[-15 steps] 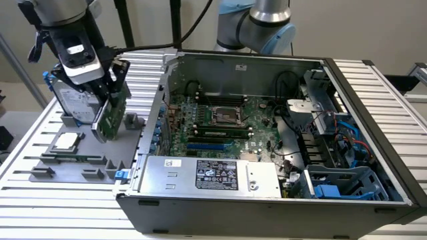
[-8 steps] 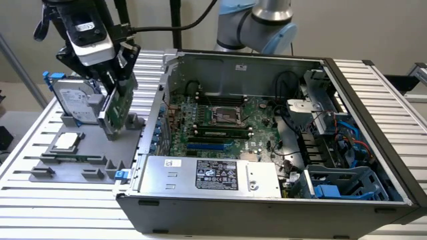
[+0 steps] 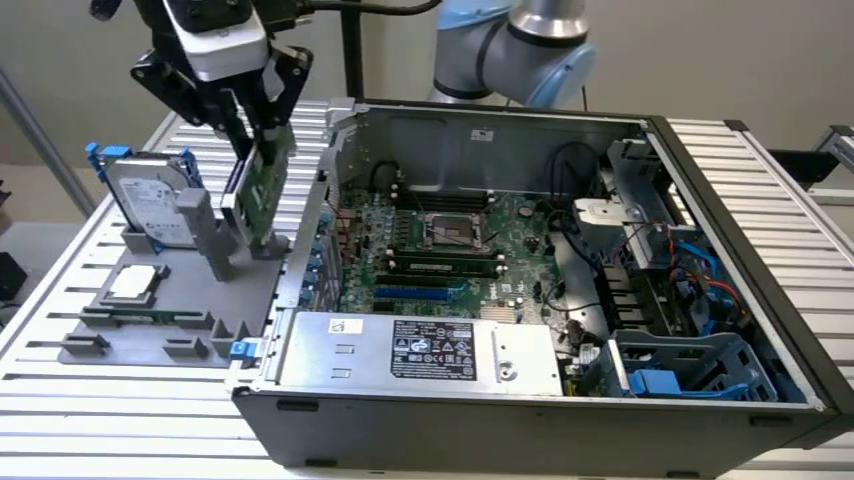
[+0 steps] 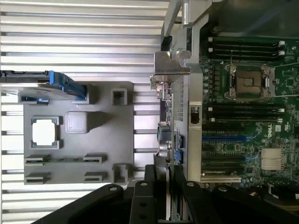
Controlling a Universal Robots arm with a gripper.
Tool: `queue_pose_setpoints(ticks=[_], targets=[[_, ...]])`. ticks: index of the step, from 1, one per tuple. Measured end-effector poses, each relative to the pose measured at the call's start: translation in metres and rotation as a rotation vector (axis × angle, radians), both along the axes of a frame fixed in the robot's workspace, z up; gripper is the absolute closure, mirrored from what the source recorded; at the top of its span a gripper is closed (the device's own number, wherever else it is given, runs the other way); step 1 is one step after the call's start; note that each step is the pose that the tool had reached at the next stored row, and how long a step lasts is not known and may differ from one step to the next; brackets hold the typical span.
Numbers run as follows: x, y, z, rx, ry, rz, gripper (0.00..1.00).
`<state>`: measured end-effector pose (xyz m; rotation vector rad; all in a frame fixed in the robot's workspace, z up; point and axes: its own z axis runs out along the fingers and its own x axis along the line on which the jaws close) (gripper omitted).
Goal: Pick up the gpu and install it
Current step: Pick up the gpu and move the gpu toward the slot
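Green circuit board faced outward on the gpu (image 3: 258, 185), which stood on edge in the air, gripped at its upper part by the claw (image 3: 256, 135). The claw's dark fingers were narrowed tightly on the two faces of the card. In the wrist view the gpu ran edge-on away from the fingers, with its silver bracket (image 4: 170, 70) at the far end.

The card hung between a grey tray (image 3: 134, 345) on the exterior view's left and the open computer case (image 3: 534, 440) on the exterior view's right, just beside the case's left wall. Its lower end was close to a post at the tray's right edge; whether they touched could not be told.

On the tray, a hard drive (image 3: 147, 195) in a blue frame stood upright at the far left, and a small square silver chip (image 3: 138, 283) lay flat nearer the front.

Inside the case a green motherboard (image 3: 441, 240) lay flat, with a silver power supply (image 3: 414, 350) along the near side. Tray and case both rested on a slatted metal surface (image 3: 120, 410). The pale blue arm (image 3: 534, 50) rose behind the case.
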<state>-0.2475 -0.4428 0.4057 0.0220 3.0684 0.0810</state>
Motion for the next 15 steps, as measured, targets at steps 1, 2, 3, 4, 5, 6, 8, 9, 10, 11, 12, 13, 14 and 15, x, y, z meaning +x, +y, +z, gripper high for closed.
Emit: queue_pose_setpoints(ticks=[1,2,3,4,5,6,8,9,10,11,12,13,14,15], targets=[[0.004,-0.0004,0.0046,0.0001,0.0008,0.000,1.00],[0.008,-0.0006,0.0092,-0.0001,0.0020,0.000,1.00],[0.012,-0.0009,0.0137,0.0001,0.0030,0.000,1.00],[0.017,-0.0010,0.0184,0.0001,0.0050,0.001,1.00],[0.022,-0.0010,0.0225,-0.0001,0.0074,0.001,1.00],[0.026,-0.0010,0.0254,0.0000,0.0100,0.001,1.00],[0.035,-0.0010,0.0283,0.0001,0.0155,0.001,1.00],[0.040,-0.0010,0.0286,0.0001,0.0177,0.001,1.00],[0.044,-0.0010,0.0286,0.0000,0.0200,0.001,1.00],[0.049,-0.0010,0.0286,0.0001,0.0218,0.001,1.00],[0.053,-0.0010,0.0286,0.0000,0.0233,0.001,1.00],[0.058,-0.0010,0.0287,0.0000,0.0247,0.001,1.00],[0.062,-0.0010,0.0286,0.0000,0.0260,0.001,1.00],[0.067,-0.0010,0.0285,0.0001,0.0267,0.001,1.00]])
